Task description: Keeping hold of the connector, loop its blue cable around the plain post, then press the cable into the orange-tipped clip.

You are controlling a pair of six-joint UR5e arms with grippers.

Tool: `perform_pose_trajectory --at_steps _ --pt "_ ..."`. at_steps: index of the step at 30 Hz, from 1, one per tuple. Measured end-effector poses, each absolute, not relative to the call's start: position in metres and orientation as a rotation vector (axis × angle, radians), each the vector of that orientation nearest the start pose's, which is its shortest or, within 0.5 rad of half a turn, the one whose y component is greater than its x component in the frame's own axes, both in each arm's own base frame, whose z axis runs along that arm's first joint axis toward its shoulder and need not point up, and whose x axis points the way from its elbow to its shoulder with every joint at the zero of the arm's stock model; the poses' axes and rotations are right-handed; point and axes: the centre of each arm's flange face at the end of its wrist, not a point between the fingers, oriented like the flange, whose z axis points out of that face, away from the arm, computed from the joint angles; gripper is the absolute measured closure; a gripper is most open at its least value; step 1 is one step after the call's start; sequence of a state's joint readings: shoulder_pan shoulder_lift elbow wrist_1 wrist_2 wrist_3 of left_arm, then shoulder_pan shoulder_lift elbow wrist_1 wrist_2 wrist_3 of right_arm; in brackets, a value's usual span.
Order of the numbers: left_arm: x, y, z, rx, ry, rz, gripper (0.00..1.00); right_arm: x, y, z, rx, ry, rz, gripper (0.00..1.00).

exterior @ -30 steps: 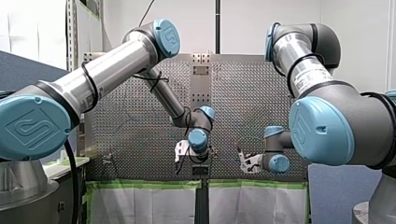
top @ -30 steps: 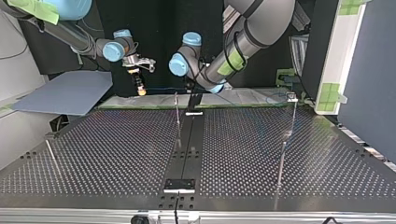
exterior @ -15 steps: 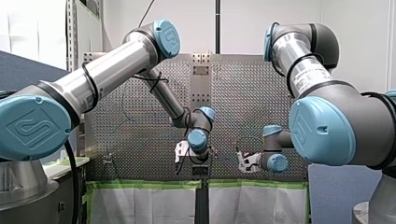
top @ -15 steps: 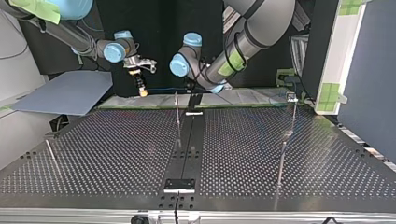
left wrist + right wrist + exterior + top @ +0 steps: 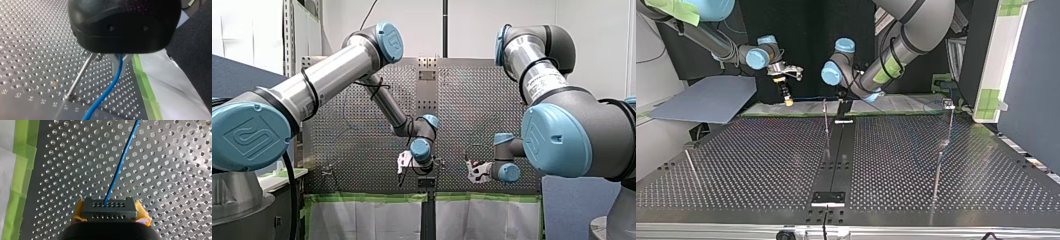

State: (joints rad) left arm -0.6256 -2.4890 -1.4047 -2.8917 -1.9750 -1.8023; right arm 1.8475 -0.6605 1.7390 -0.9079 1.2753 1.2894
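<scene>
Held tight in my right end effector [image 5: 110,213]: the black connector [image 5: 109,208], with yellow pads [image 5: 78,213] pressed on both its sides; coming out of the connector's front and running on ahead over the holes of the table [image 5: 175,182], a blue cable [image 5: 122,160]; off to one side, green tape [image 5: 23,157] along the table's edge.

Seen from the left wrist: the same blue cable pinched between the grey metal fingers [image 5: 115,66] of my left end effector [image 5: 121,71], closed on it; just beside those fingers, a thin plain post [image 5: 79,75] standing on the table, near the cable but not touching it.

In the top view: my right end effector in the upper left of the frame; my left end effector in the upper middle, just behind the plain post, well apart from the right one.
</scene>
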Motion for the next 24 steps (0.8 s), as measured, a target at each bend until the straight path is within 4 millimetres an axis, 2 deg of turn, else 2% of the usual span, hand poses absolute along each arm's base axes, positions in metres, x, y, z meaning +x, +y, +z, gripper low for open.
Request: perform_pose_trajectory --at_steps 24 --pt "0.488 -0.465 0.028 0.147 2.006 -0.163 0.99 0.319 -0.541 -0.032 1.802 -0.735 1.367 1.0"
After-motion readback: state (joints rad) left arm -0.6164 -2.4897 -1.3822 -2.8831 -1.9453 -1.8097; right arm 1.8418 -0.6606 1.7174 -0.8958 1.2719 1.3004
